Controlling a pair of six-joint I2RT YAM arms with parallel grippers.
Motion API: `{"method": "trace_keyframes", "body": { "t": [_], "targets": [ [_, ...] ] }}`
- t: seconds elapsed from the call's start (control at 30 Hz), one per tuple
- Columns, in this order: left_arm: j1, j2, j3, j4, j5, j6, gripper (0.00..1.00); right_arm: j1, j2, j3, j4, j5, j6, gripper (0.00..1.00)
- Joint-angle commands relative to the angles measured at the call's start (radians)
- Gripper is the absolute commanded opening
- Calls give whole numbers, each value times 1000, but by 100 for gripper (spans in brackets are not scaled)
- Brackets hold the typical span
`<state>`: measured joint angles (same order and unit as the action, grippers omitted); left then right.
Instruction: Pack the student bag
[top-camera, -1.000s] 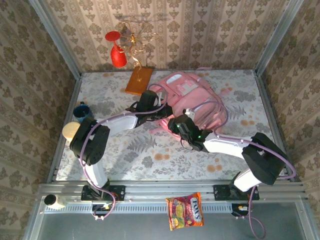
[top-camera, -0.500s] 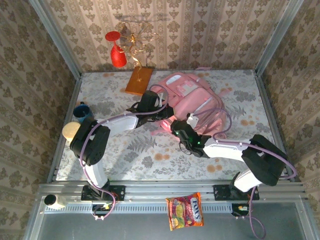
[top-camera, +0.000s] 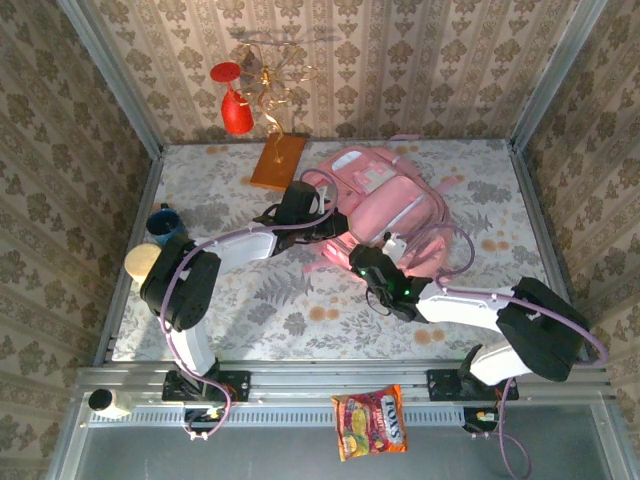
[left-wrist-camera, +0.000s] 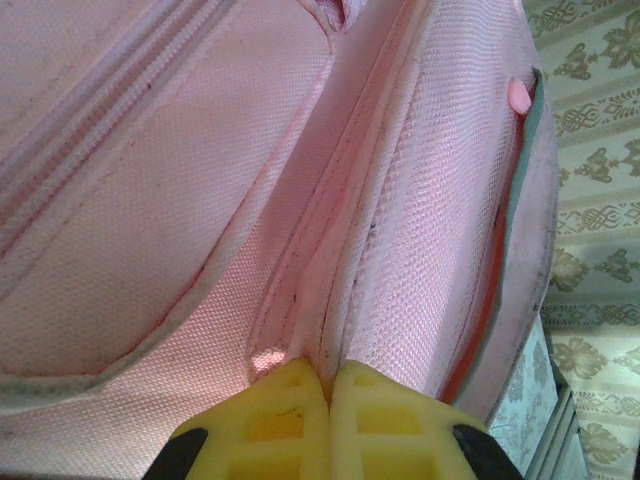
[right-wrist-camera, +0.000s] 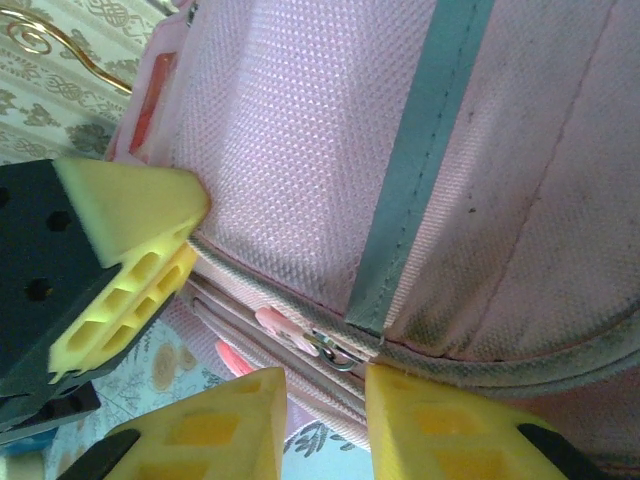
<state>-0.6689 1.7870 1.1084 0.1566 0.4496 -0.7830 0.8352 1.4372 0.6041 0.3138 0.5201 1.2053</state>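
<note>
At the far middle of the table (top-camera: 250, 300) I see the student bag (top-camera: 385, 195), coarse pink weave. The left gripper (left-wrist-camera: 328, 400) clamps its seam, and the right gripper (right-wrist-camera: 325, 410) gapes by a metal zip ring (right-wrist-camera: 335, 350). I can't read the lettering on the orange packet (top-camera: 371, 421).

The left fingers (left-wrist-camera: 285, 425) press together; the right fingers (right-wrist-camera: 215, 425) stand slightly apart.
</note>
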Motion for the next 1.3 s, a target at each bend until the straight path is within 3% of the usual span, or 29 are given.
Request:
{"method": "trace_keyframes", "body": {
  "t": [0.0,0.23,0.43,0.63,0.97,1.13,1.27],
  "targets": [
    [-15,-2,41,26,57,1,0,-1,54,26,16,35,24,29],
    [-18,-7,43,23,60,4,0,-15,122,92,39,34,15,34],
    [-28,-6,33,37,56,-9,0,-25,194,166,3,110,42,37],
    [-33,-7,28,37,44,-11,0,-54,239,161,-12,160,132,26],
    [-18,-9,30,-2,-2,42,0,-96,-23,-21,-71,103,73,15],
    [-16,-1,34,-2,-6,48,0,-113,-139,-54,-144,53,13,16],
    [-16,0,36,-2,-2,46,0,-118,-183,-46,-211,30,-47,24]
  ]
}}
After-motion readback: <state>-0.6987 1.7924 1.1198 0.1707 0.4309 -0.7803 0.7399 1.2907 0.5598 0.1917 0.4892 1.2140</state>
